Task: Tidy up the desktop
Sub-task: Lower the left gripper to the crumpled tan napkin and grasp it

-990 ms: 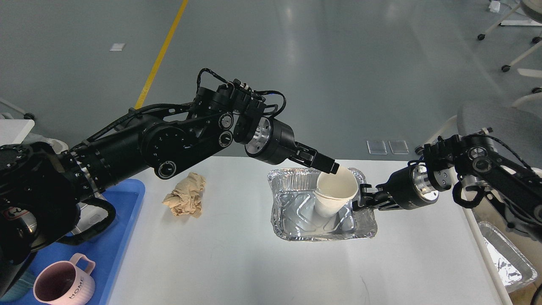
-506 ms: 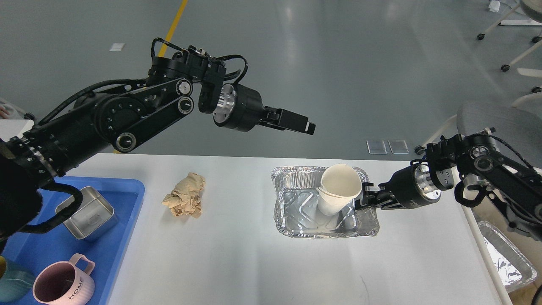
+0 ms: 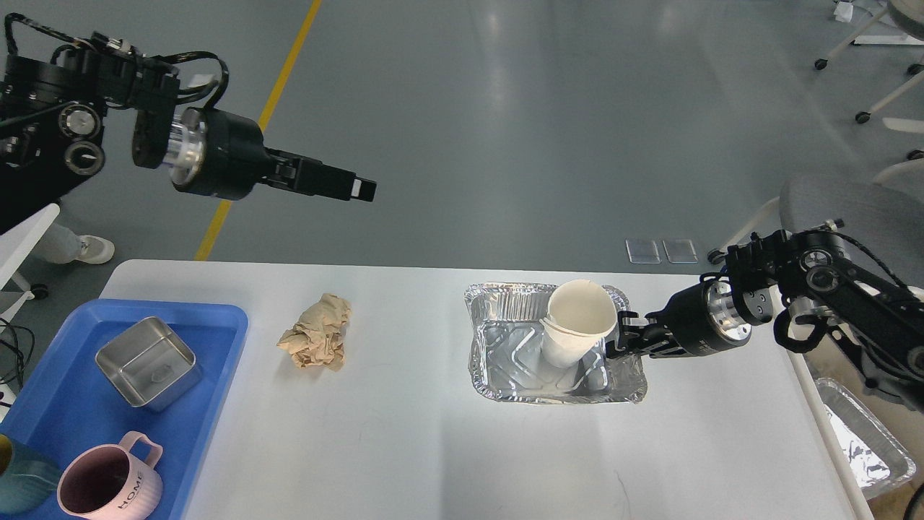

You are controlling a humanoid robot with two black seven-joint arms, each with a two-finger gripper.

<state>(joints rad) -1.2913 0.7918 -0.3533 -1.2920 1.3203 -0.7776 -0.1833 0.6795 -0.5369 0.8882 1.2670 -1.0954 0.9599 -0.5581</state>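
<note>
The white desktop (image 3: 433,448) fills the lower half of the head view. On it lies a crumpled brown paper ball (image 3: 316,334), left of centre. A foil tray (image 3: 505,361) sits right of centre, and white paper cups (image 3: 575,325) nested together lean in its right end. My right gripper (image 3: 619,338) is at the foil tray's right rim and appears shut on it, just beside the cups. My left gripper (image 3: 361,189) is empty, high above the desktop's far left; its fingers overlap side-on, so their state is unclear.
A blue plastic tray (image 3: 209,404) at the desktop's left end holds a steel box (image 3: 148,361), a pink mug (image 3: 108,484) and a teal cup (image 3: 22,484). A second foil tray (image 3: 866,448) lies beyond the right edge. A grey chair (image 3: 852,209) stands behind my right arm.
My left gripper has left the cups in the foil tray, risen and swung far to the left. The steel box has come into view. The right arm and foil tray shifted slightly right.
</note>
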